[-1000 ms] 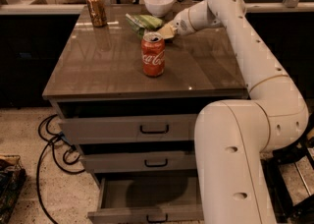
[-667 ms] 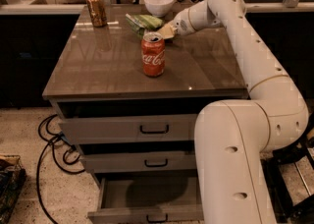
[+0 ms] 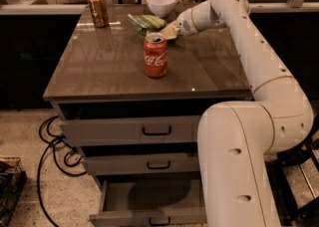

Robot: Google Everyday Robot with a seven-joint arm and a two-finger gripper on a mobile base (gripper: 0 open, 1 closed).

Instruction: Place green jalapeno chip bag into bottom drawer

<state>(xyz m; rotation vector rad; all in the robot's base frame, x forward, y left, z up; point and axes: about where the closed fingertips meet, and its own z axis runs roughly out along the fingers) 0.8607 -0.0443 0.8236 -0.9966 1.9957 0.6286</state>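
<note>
On the brown cabinet top (image 3: 99, 66), the green jalapeno chip bag (image 3: 145, 22) lies near the back, behind a Coca-Cola can (image 3: 156, 55). The gripper (image 3: 168, 31) sits against the bag, but whether it has hold cannot be told. The bottom drawer (image 3: 149, 198) stands open, ready to receive it.

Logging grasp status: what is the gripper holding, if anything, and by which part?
Cannot tell. The gripper sits at the right end of the green jalapeno chip bag, just behind the Coca-Cola can; no grip shows.
</note>
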